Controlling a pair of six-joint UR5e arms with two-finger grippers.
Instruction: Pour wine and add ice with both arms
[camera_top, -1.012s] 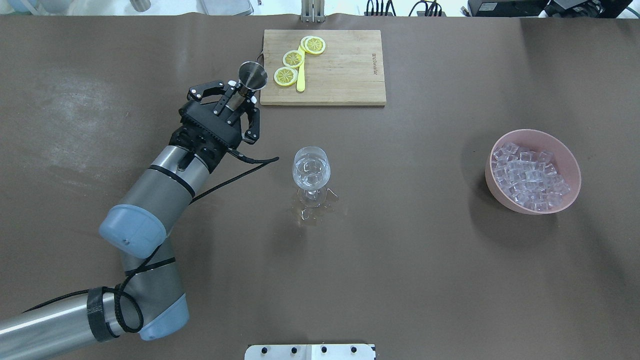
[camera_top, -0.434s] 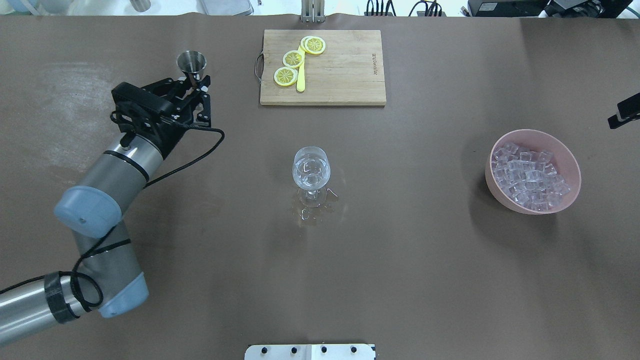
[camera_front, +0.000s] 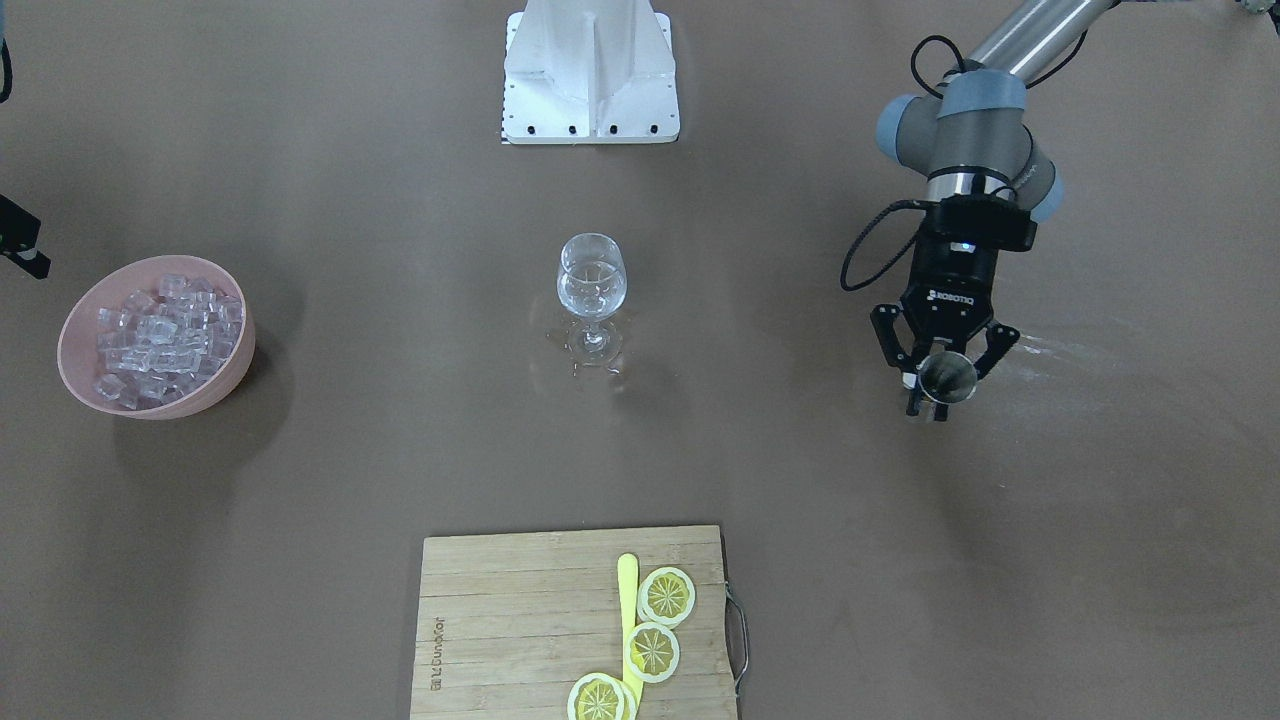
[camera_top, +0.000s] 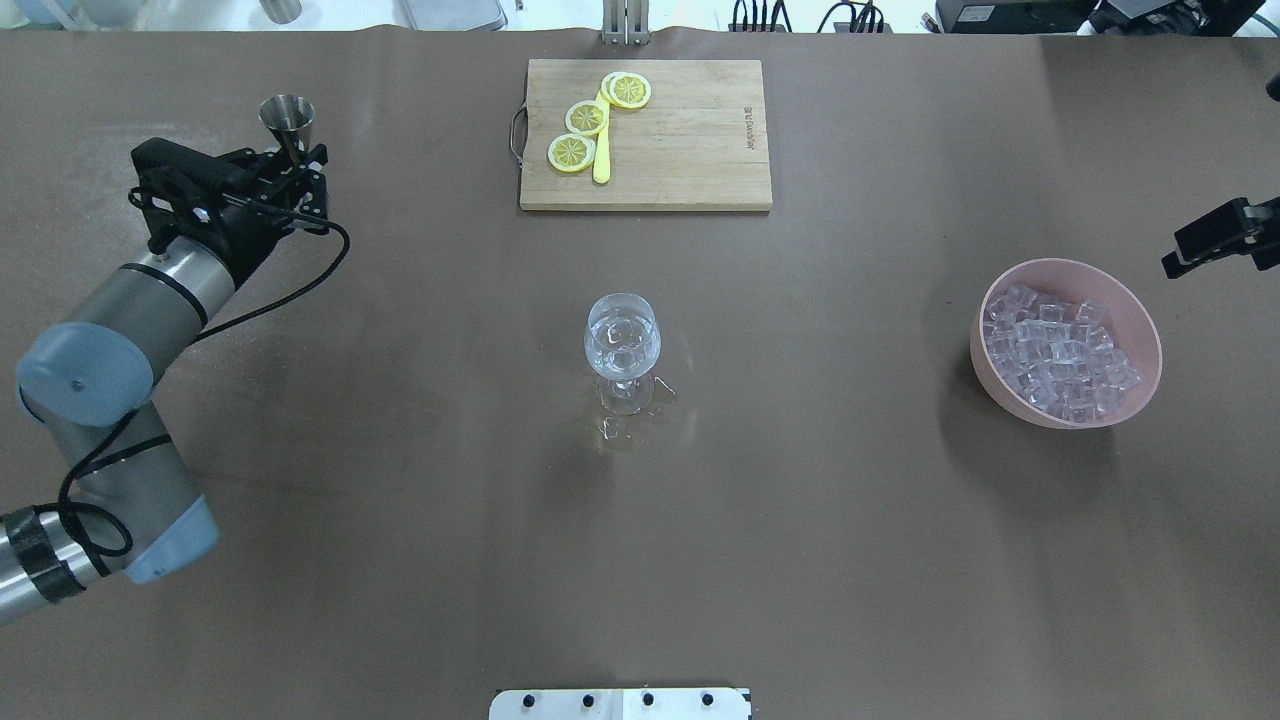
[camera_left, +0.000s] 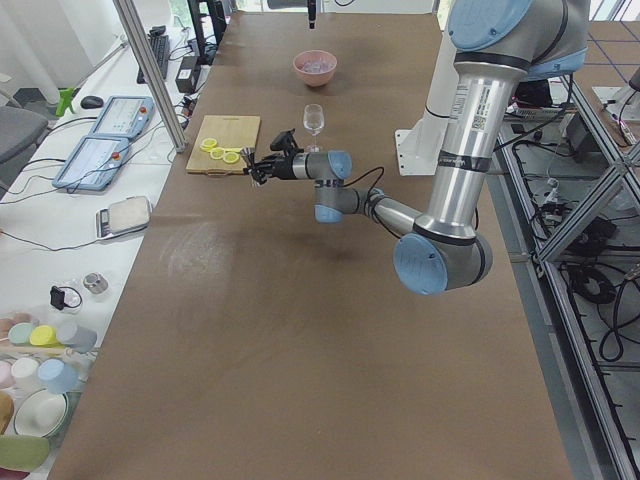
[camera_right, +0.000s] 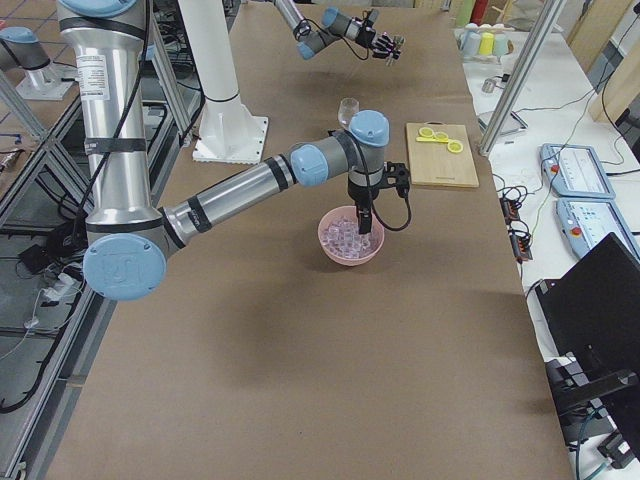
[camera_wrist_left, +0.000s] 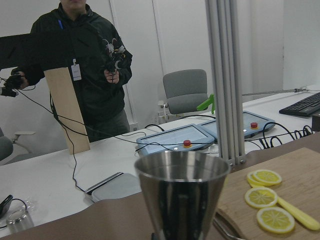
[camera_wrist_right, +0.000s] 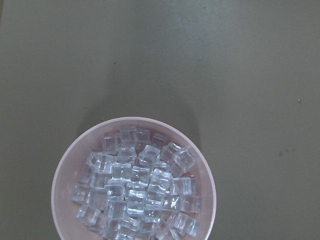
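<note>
Step in hand: the small steel conical jigger (camera_top: 287, 118) is held upright in the left gripper (camera_top: 290, 165) near the desk's far left corner; pouring is judged done.
Next move: the ice cubes (camera_top: 1058, 350) in the pink bowl (camera_top: 1142, 385) by the right edge must be picked for the clear stemmed wine glass (camera_top: 621, 342) at mid-desk.
Right gripper (camera_top: 1205, 240): its opening cannot be told.
View difference: the bowl is shown directly beneath only by the right wrist view.
</note>
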